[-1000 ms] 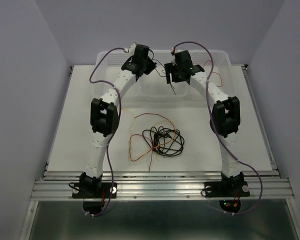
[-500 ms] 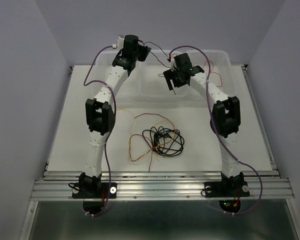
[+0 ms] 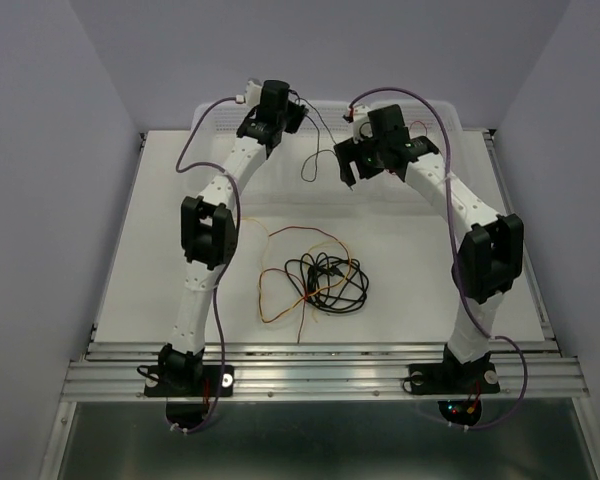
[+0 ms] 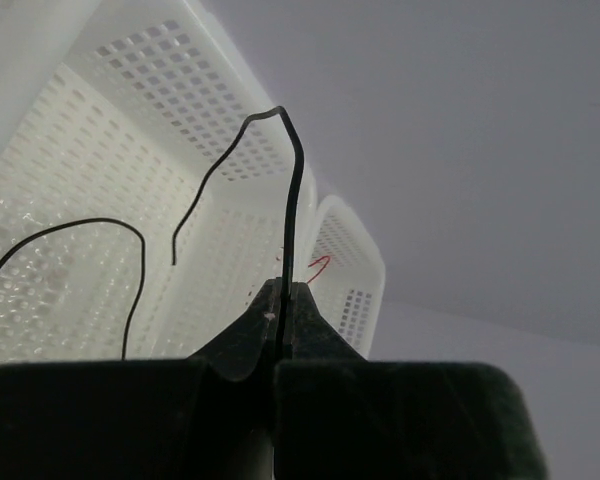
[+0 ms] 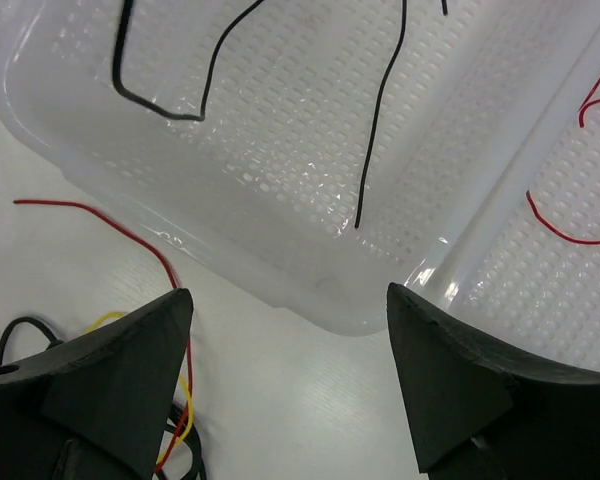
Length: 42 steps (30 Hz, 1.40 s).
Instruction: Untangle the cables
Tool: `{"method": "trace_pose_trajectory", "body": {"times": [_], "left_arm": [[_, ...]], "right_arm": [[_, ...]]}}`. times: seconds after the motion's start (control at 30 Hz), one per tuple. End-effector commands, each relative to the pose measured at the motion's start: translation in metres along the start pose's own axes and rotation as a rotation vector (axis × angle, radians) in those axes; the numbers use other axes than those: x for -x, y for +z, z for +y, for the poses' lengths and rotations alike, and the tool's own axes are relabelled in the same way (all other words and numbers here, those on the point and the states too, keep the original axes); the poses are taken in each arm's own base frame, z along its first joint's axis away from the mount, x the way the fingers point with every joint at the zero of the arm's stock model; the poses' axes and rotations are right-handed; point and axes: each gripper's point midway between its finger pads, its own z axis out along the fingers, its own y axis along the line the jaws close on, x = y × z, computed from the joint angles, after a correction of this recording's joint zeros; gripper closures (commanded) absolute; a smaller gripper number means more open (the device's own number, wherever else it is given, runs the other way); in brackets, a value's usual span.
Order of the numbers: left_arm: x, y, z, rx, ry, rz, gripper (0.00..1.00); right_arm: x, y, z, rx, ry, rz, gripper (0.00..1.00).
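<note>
My left gripper [image 3: 282, 104] is raised over the back of the table and shut on a thin black cable [image 3: 314, 160]. The cable hangs down loose over the white perforated basket [image 3: 435, 106]. In the left wrist view the cable [image 4: 292, 190] rises from the closed jaws, bends over and drops into the basket [image 4: 130, 90]. My right gripper [image 3: 350, 168] is open and empty by the basket's front edge. The hanging black cable end [image 5: 378, 120] lies beyond its fingertips [image 5: 170, 310]. A tangle of black, red and yellow cables [image 3: 315, 280] lies mid-table.
A second black cable [image 5: 155, 98] lies in the basket, and red cables [image 5: 570, 232] in the neighbouring basket. A red cable [image 5: 110, 228] runs on the table from the tangle toward the basket front. Walls close in at left, right and back.
The left gripper swung back and up, then forward and right, with the black cable. The right arm's elbow swung out to the right, its gripper staying near the basket front.
</note>
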Motion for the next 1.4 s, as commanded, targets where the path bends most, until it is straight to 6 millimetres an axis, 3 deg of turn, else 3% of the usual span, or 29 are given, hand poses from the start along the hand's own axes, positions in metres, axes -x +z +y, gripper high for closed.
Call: {"method": "trace_pose_trajectory", "body": {"times": [0.0, 0.07, 0.1, 0.13, 0.17, 0.2, 0.23, 0.33, 0.53, 0.6, 0.63, 0.8, 0.83, 0.87, 0.97, 1.0, 1.1, 1.13, 1.2, 1.23, 1.27, 1.3, 1.37], "left_arm": [[-0.017, -0.008, -0.007, -0.003, 0.144, -0.004, 1.00], [-0.019, -0.008, -0.003, 0.005, 0.170, -0.001, 1.00], [-0.023, -0.007, 0.005, 0.021, 0.181, 0.019, 0.91], [-0.025, -0.006, 0.006, 0.017, 0.196, 0.031, 0.65], [-0.026, -0.006, 0.006, 0.012, 0.204, 0.041, 0.48], [-0.029, -0.008, 0.002, 0.000, 0.211, 0.059, 0.34], [-0.030, -0.011, -0.002, -0.013, 0.237, 0.066, 0.22], [-0.033, -0.024, -0.015, -0.035, 0.284, 0.070, 0.01], [-0.027, -0.057, -0.039, -0.035, 0.362, 0.036, 0.01], [-0.025, -0.065, -0.033, 0.004, 0.391, 0.049, 0.01], [-0.024, -0.072, -0.035, 0.003, 0.405, 0.054, 0.01], [-0.043, -0.104, -0.026, 0.039, 0.522, 0.121, 0.01], [-0.040, -0.117, -0.036, 0.027, 0.572, 0.102, 0.01], [-0.052, -0.129, -0.039, 0.029, 0.602, 0.114, 0.01], [-0.051, -0.173, -0.073, -0.033, 0.661, 0.057, 0.01], [-0.055, -0.199, -0.087, -0.085, 0.685, 0.057, 0.01], [-0.056, -0.237, -0.096, -0.142, 0.701, 0.041, 0.01], [-0.057, -0.257, -0.080, -0.120, 0.717, 0.042, 0.01], [-0.058, -0.273, -0.054, -0.079, 0.715, 0.057, 0.01], [-0.056, -0.286, -0.017, -0.015, 0.711, 0.073, 0.01], [-0.056, -0.292, 0.000, 0.009, 0.670, 0.075, 0.01], [-0.055, -0.304, 0.045, 0.081, 0.659, 0.090, 0.01], [-0.056, -0.317, 0.086, 0.145, 0.595, 0.102, 0.01]], "right_arm": [[0.025, -0.014, -0.003, -0.023, 0.041, -0.100, 0.16], [0.033, -0.022, -0.004, -0.033, 0.048, -0.133, 0.12], [0.034, -0.024, -0.009, -0.043, 0.066, -0.143, 0.12], [0.038, -0.030, -0.009, -0.046, 0.069, -0.160, 0.09], [0.040, -0.033, -0.008, -0.046, 0.074, -0.171, 0.00], [0.041, -0.036, -0.008, -0.047, 0.082, -0.180, 0.00], [0.041, -0.037, -0.007, -0.044, 0.085, -0.191, 0.00], [0.047, -0.052, -0.006, -0.049, 0.100, -0.232, 0.00], [0.045, -0.078, -0.004, -0.071, 0.178, -0.282, 0.00], [0.035, -0.082, -0.004, -0.084, 0.208, -0.277, 0.00], [0.041, -0.096, -0.003, -0.089, 0.214, -0.314, 0.00], [0.031, -0.121, 0.004, -0.079, 0.289, -0.364, 0.00], [0.025, -0.126, 0.007, -0.072, 0.299, -0.375, 0.00], [0.022, -0.128, 0.010, -0.059, 0.315, -0.377, 0.00], [0.006, -0.130, 0.010, -0.076, 0.396, -0.377, 0.00], [0.006, -0.139, 0.010, -0.079, 0.432, -0.402, 0.00], [-0.004, -0.150, 0.013, -0.079, 0.470, -0.416, 0.00], [-0.005, -0.153, 0.015, -0.069, 0.468, -0.422, 0.00], [-0.013, -0.155, 0.026, -0.017, 0.465, -0.418, 0.00], [-0.011, -0.164, 0.028, -0.001, 0.460, -0.449, 0.00], [-0.013, -0.165, 0.035, 0.036, 0.452, -0.449, 0.00], [-0.020, -0.167, 0.039, 0.051, 0.452, -0.459, 0.00], [-0.029, -0.166, 0.046, 0.085, 0.453, -0.457, 0.00]]}}
